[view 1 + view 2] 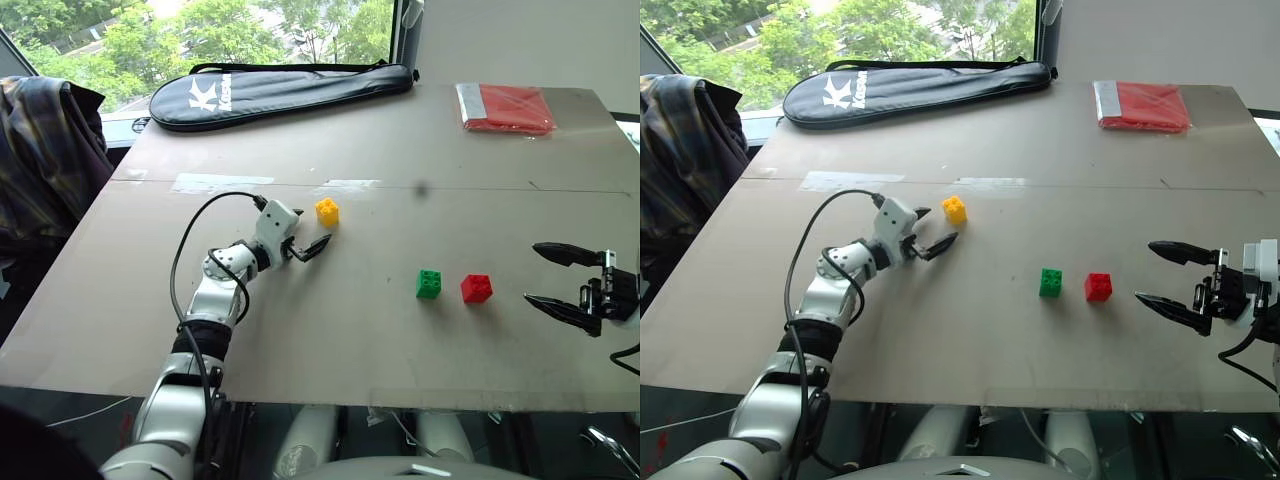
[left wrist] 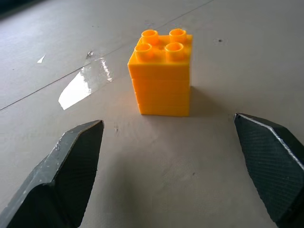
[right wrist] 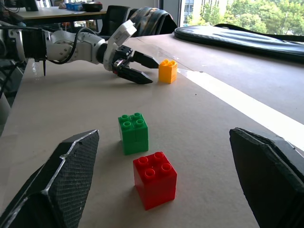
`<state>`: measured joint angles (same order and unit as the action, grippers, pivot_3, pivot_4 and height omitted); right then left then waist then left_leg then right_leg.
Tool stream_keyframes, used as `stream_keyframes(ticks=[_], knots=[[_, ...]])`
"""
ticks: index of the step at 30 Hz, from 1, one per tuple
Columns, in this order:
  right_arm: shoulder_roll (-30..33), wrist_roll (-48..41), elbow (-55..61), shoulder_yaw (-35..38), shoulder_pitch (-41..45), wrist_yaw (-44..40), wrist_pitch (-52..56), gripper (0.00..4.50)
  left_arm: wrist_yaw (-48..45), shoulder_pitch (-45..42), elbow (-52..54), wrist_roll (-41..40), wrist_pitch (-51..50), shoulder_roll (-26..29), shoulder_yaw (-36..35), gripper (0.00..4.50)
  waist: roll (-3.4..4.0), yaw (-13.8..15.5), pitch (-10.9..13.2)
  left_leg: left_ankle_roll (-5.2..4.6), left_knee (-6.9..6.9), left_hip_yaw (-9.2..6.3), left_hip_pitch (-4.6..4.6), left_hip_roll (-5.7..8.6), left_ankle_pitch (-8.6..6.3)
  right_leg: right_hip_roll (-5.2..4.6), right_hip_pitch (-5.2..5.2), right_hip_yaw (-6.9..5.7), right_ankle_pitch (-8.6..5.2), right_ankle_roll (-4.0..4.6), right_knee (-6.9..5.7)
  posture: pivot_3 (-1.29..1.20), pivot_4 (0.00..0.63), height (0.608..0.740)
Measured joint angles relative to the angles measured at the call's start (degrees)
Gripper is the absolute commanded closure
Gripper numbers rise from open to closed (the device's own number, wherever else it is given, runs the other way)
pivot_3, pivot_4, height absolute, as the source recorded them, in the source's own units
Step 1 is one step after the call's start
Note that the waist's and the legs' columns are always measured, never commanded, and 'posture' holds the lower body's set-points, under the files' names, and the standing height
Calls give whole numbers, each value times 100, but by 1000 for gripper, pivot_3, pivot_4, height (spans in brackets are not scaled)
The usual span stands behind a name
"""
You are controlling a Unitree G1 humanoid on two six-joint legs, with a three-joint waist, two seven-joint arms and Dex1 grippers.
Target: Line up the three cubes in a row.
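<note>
Head view: left claw (image 1: 308, 243) was wide open, empty, just short of the yellow cube (image 1: 327, 211). Green cube (image 1: 429, 283) and red cube (image 1: 476, 288) sat side by side, well right of yellow.

Right wrist view: right claw (image 3: 166, 190) spread wide, empty, near red.

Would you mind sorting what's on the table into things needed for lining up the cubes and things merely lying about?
Needed:
- yellow cube
- green cube
- red cube

Lying about:
- black racket bag
- flat red packet
- strips of clear tape
</note>
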<state>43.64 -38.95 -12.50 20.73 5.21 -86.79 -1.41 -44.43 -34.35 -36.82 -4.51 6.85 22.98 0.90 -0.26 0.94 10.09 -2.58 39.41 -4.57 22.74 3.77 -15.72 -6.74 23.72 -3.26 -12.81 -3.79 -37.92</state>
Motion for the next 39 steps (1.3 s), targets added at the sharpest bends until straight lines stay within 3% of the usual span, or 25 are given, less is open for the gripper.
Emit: stream_keyframes(ticks=[10,14,21,22,24,29,39], knots=[[-43,3,139,35,-163,108,-1,0,-1207,-1281,-2331,31,749,23,45,19,3,7,-4,-3,1,0,0,2,-1,-1,-2,-3,4,-7,-2,0,150,694],[-41,0,144,50,-165,107,6,0,-1281,-1739,-3030,101,783,-65,-15,19,2,20,-5,-4,6,-1,0,4,0,0,-4,-2,8,-15,-2,0,150,694],[-40,-4,194,59,-173,129,36,0,-1175,-1990,-3366,203,770,-203,-112,19,2,8,-5,-5,7,-1,0,4,1,1,-4,-1,9,-17,-3,0,150,694],[-40,-6,250,60,-176,133,46,0,-1201,-1990,-3369,204,772,-218,-140,412,2,11,-5,-5,7,-1,1,5,1,1,-4,-1,9,-17,-2,0,150,694],[-40,-10,257,60,-176,141,58,0,-1218,-1990,-3368,204,775,-243,-151,774,2,15,-5,-5,7,-1,2,5,1,0,-4,-1,9,-17,-1,0,150,694],[-40,-9,252,60,-117,209,95,0,-1231,-1993,-3366,207,799,-357,-217,3127,1,1,-5,-5,6,-1,3,6,1,0,-3,-1,10,-18,0,0,150,694],[-40,-7,243,60,-43,208,105,0,-1362,-1960,-3352,265,934,-344,-213,3219,1,-4,-4,-3,5,-1,4,6,2,-1,-3,-2,10,-18,1,0,150,694]])
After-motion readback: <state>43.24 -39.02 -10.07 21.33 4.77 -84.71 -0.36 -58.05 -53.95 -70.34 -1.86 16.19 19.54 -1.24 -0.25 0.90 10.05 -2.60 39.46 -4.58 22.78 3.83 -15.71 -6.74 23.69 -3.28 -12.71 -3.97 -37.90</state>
